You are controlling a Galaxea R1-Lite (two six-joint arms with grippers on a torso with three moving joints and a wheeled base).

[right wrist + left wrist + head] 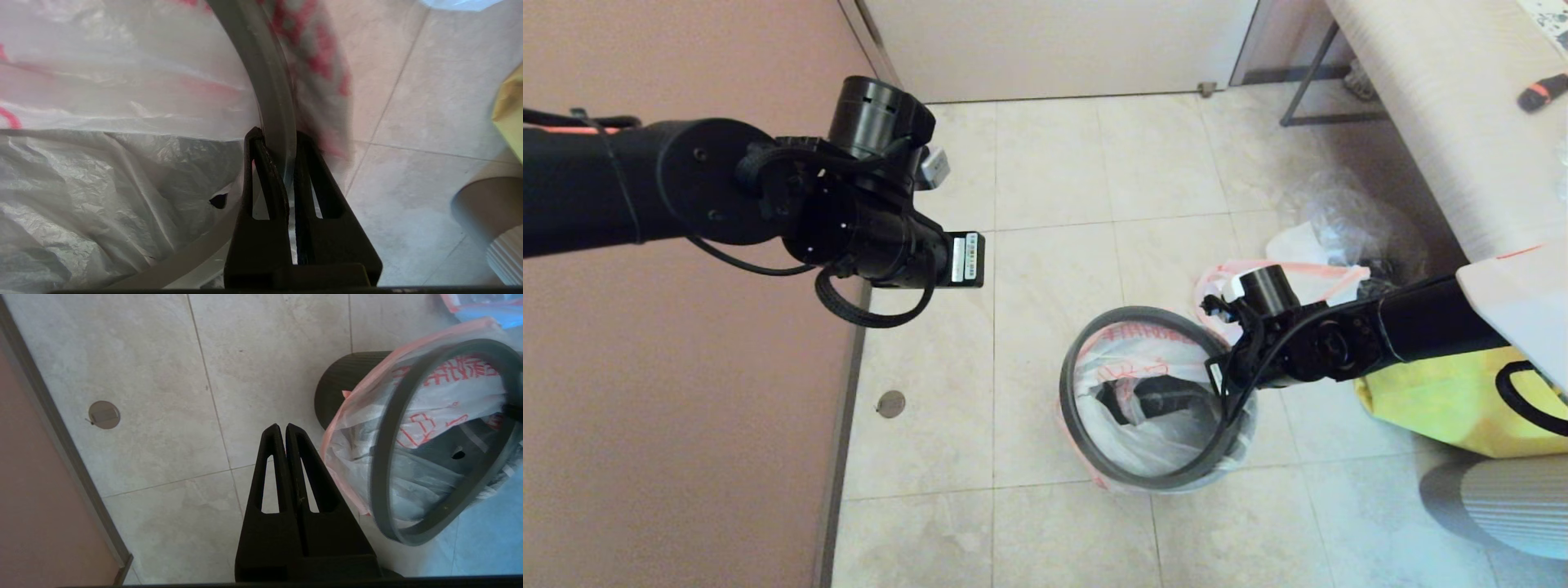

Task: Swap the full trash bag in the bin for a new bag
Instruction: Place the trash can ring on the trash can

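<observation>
The bin [1241, 445] stands on the floor tiles; its black ribbed side [347, 381] shows in the left wrist view. The new bag [1131, 351], white with orange-red print, lines its mouth and hangs over the edge. The dark grey hoop rim [1086, 359] lies tilted over the bag. My right gripper [278, 136] is shut on the hoop rim [261, 73] at its right side [1227, 390]. The full trash bag [1319, 282], white with pink-red edges, lies on the floor behind my right arm. My left gripper [282, 426] hangs shut and empty, high and to the bin's left.
A clear plastic bag [1347, 216] lies behind the full bag. A yellow tote [1437, 404] sits right of the bin, with a grey ribbed object [1503, 498] nearer me. A cloth-covered bench [1437, 122] runs along the right; a wall [686, 408] closes the left. A floor drain [891, 403] is nearby.
</observation>
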